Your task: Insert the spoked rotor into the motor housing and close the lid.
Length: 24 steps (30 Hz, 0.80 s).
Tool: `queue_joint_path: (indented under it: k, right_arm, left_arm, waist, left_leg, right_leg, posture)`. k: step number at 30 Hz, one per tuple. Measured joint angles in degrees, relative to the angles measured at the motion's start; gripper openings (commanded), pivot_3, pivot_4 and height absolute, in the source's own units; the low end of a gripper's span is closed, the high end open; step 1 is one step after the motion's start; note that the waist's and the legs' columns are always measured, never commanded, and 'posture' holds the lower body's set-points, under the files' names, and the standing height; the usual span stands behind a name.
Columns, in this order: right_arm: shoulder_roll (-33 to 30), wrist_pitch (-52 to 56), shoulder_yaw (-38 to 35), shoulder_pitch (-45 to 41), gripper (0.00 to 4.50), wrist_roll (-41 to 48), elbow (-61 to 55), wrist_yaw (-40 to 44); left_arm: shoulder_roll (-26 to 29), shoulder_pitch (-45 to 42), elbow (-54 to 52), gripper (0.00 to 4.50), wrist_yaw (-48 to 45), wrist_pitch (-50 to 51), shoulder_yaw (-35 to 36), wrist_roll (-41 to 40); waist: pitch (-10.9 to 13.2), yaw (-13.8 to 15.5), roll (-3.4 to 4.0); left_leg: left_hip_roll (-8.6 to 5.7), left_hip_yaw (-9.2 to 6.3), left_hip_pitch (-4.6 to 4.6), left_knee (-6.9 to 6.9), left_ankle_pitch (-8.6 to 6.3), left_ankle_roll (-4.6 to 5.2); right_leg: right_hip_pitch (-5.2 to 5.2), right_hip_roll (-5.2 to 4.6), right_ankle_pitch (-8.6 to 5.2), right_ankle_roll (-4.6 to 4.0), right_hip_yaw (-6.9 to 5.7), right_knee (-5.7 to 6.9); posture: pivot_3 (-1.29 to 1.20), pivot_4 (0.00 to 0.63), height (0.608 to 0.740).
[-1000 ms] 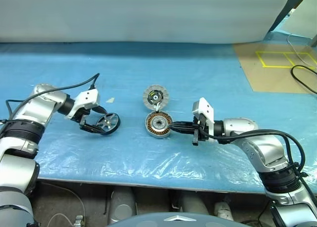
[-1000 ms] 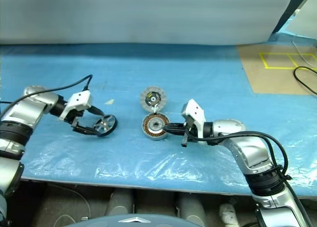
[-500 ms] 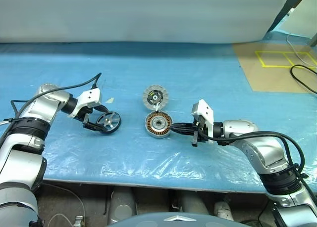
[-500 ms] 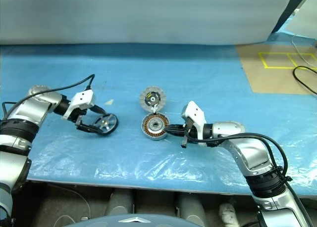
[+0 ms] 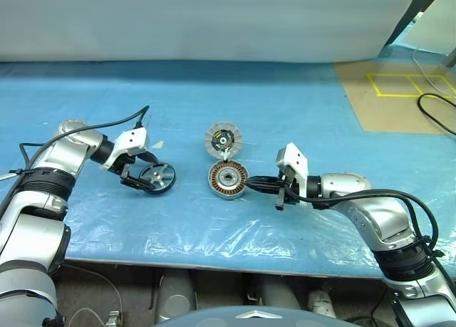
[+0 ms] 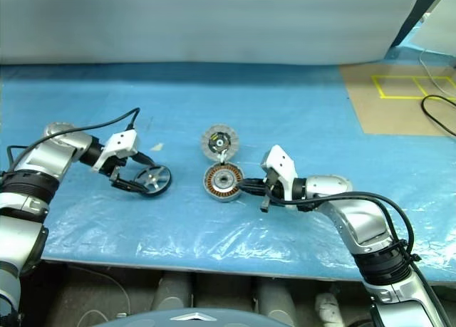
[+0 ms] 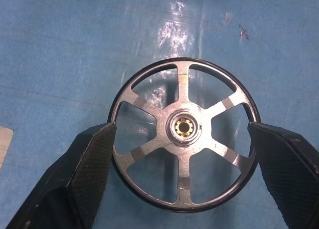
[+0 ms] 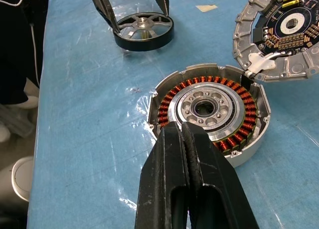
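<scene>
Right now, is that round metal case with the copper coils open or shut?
Open. The lid is swung back at an angle beside the motor housing, still hinged to it, so the copper windings show. The spoked rotor lies apart.

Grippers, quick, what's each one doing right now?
Left gripper: open, its fingers on either side of the black-rimmed spoked rotor lying on the table.
Right gripper: shut, empty, at the grey copper-wound motor housing.
</scene>
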Motion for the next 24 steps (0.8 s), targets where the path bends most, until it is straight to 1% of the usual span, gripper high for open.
queue_joint_path:
  k: [6, 10, 16, 17, 19, 22, 24]
  right_arm:
    - [-0.2, 0.0, 0.0, 0.0, 0.05, 0.0, 0.0, 0.1]
    - [-0.2, 0.0, 0.1, 0.0, 0.05, 0.0, 0.0, 0.1]
    - [-0.2, 0.0, 0.1, 0.0, 0.05, -0.2, 0.0, 0.1]
    - [-0.2, 0.0, 0.1, 0.0, 0.00, -0.3, 0.0, 0.1]
    - [-0.2, 0.0, 0.1, 0.0, 0.00, -0.5, 0.0, 0.1]
    - [-0.2, 0.1, 0.1, 0.0, 0.00, -0.7, 0.0, 0.1]
    - [-0.2, 0.3, 0.1, 0.0, 0.00, -0.7, 0.0, 0.1]
  left_arm:
    - [-0.1, 0.0, -0.4, 4.50, -0.3, 0.3, 0.5, -0.4]
    - [0.0, -0.1, -1.0, 4.50, -0.6, 1.0, 0.5, -2.4]
    - [0.0, -0.3, -0.6, 4.50, -0.8, 0.9, 0.5, -2.0]
    - [0.0, -0.5, -0.5, 4.11, -0.8, 0.9, 0.5, -1.9]
    - [0.0, -0.9, -0.2, 3.65, -0.8, 0.9, 0.5, -1.6]
    - [0.1, -1.0, -0.2, 2.65, -0.8, 0.9, 0.5, -1.7]
    - [0.2, -1.0, -0.4, 2.65, -0.8, 1.2, 0.2, -2.0]
  waist:
    - [0.0, 0.0, 0.00]
    - [0.0, 0.0, 0.00]
    - [0.0, 0.0, 0.00]
    - [0.0, 0.0, 0.00]
    - [0.0, 0.0, 0.00]
    - [0.0, 0.0, 0.00]
    - [0.0, 0.0, 0.00]
  left_leg:
    - [0.00, 0.00, 0.00, 0.00, 0.00, 0.00]
    - [0.00, 0.00, 0.00, 0.00, 0.00, 0.00]
    - [0.00, 0.00, 0.00, 0.00, 0.00, 0.00]
    - [0.00, 0.00, 0.00, 0.00, 0.00, 0.00]
    - [0.00, 0.00, 0.00, 0.00, 0.00, 0.00]
    - [0.00, 0.00, 0.00, 0.00, 0.00, 0.00]
    - [0.00, 0.00, 0.00, -0.01, 0.00, 0.00]
  right_leg:
    - [0.00, 0.00, 0.01, 0.02, 0.00, 0.00]
    - [0.00, 0.00, 0.00, 0.00, 0.00, 0.00]
    - [0.00, 0.00, 0.01, 0.02, 0.00, 0.00]
    - [0.00, 0.00, 0.01, 0.02, 0.00, 0.00]
    - [0.00, 0.00, 0.00, 0.01, 0.00, 0.00]
    - [0.00, 0.00, 0.01, 0.02, 0.00, 0.00]
    - [0.00, 0.00, 0.01, 0.02, 0.00, 0.00]
  posture:
    - [0.00, 0.150, 0.740]
    - [0.00, 0.150, 0.740]
    - [0.00, 0.150, 0.740]
    - [0.00, 0.150, 0.740]
    - [0.00, 0.150, 0.740]
    - [0.00, 0.150, 0.740]
    - [0.00, 0.150, 0.740]
